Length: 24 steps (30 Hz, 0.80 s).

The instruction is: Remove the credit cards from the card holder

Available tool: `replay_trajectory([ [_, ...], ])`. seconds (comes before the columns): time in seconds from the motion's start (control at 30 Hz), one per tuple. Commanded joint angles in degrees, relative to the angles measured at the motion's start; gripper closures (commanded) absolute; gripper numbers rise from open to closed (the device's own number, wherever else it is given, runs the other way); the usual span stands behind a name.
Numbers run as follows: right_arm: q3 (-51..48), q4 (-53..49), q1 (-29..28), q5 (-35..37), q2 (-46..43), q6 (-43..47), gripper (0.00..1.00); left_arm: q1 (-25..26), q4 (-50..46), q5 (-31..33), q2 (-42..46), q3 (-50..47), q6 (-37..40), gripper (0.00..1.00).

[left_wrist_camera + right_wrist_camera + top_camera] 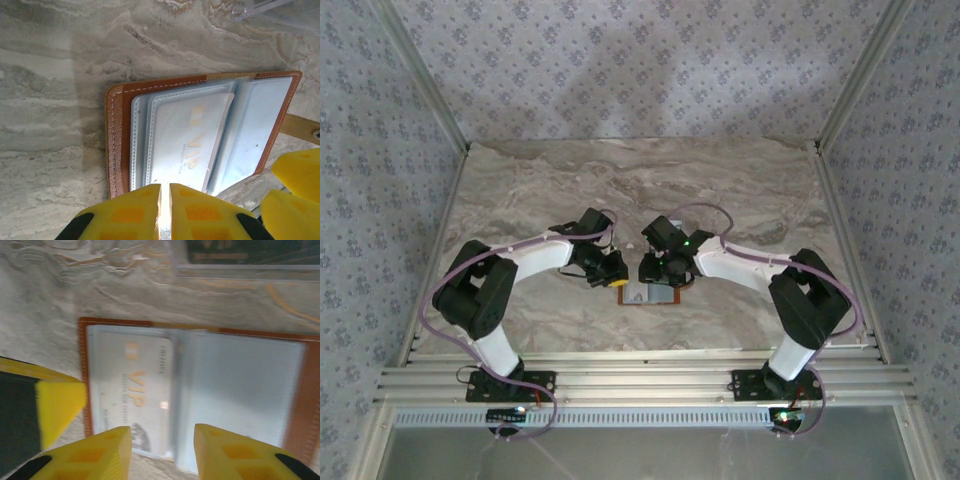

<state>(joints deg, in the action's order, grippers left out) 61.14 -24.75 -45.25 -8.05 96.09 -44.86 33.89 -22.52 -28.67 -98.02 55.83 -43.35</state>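
your left tool (165,210) pressing nearly together at the edge of the card holder (116,140), your right tool (162,452) hovering, fingers apart, by its pale card (132,390)

We see a robotics lab booth: patterned walls (640,60) box in a marble-look table (740,180), and a left arm (535,258) and right arm (740,262) are bolted to aluminium rails (650,380).

Soft diffuse light; R wrist view blurred, L wrist sharp.
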Motion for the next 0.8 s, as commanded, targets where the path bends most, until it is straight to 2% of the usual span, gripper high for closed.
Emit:
replay_trajectory([
  [0.0, -0.85, 4.69, 0.6, -5.36, 1.94, -2.0, 0.61, 0.49, -1.49, 0.19, -0.7, 1.12, 0.37, 0.86],
  [0.33, -1.12, 6.27, 1.48, -7.24, 4.74, -2.02, 0.63, 0.59, 0.84, 0.17, -2.82, -0.46, 0.19, 0.86],
  [0.77, -1.73, 7.78, 1.72, -8.87, 7.92, -2.07, 0.64, 0.56, -1.09, 3.34, -4.59, -2.1, 1.77, 0.86],
])
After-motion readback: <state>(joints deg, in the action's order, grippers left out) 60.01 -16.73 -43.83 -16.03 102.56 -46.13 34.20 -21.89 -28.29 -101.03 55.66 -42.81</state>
